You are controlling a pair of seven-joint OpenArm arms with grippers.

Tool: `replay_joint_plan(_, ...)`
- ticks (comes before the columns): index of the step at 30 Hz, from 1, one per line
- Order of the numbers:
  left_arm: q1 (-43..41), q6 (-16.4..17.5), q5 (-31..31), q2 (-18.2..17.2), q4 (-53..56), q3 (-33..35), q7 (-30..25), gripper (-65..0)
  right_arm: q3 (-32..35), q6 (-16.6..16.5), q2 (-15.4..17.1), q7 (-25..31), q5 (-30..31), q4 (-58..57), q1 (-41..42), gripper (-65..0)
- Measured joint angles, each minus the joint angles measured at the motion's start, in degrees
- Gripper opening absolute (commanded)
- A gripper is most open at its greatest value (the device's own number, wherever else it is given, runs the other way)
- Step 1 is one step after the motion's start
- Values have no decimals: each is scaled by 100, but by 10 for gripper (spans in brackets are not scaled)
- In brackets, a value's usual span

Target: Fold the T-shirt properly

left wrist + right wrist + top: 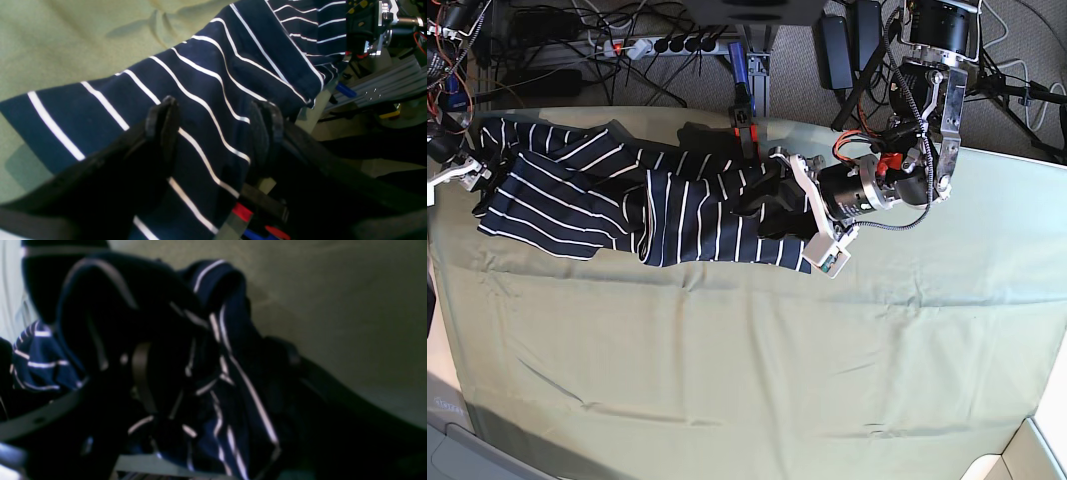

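The T-shirt (627, 205), dark navy with thin white stripes, lies stretched along the far side of the table, creased and bunched in the middle. My left gripper (765, 195) is at its right end. In the left wrist view the left gripper (215, 128) stands open, its fingers (163, 123) wide apart with the striped T-shirt (206, 76) running between them. My right gripper (452, 170) sits at the shirt's left end, mostly cut off by the frame edge. The blurred right wrist view shows the right gripper (213, 360) open with the T-shirt (230, 390) bunched between its fingers.
A plain olive-green cloth (747, 360) covers the table, with shallow wrinkles. Behind the far edge are a power strip (657, 45), tangled cables and an upright blue post (739, 70). The left arm's body (927, 110) rises at the back right.
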State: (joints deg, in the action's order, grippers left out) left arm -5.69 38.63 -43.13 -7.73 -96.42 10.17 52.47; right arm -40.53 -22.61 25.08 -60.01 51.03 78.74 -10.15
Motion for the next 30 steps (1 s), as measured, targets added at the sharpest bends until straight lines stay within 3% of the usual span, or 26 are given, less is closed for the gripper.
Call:
replay_joint_plan(8, 0, 0, 0, 0, 0, 0, 0, -280, 612, -11, 61, 122, 0, 17, 17, -226)
replay_joint_plan(15, 0, -2, 0, -2, 0, 0, 0, -280, 678, -11, 63, 127, 0, 28, 17, -239)
replay_joint_plan(17, 0, -2, 0, 0, 0, 0, 0, -280, 680, -13, 63, 118, 2, 28, 17, -330)
replay_joint_plan(22, 0, 0, 0, 0, 0, 0, 0, -281, 715, -26, 26, 66, 52, 26, 15, -650)
replay_joint_plan(30, 0, -2, 0, 0, 0, -2, 22, -281, 662, -28, 48, 79, 17, 28, 15, -650)
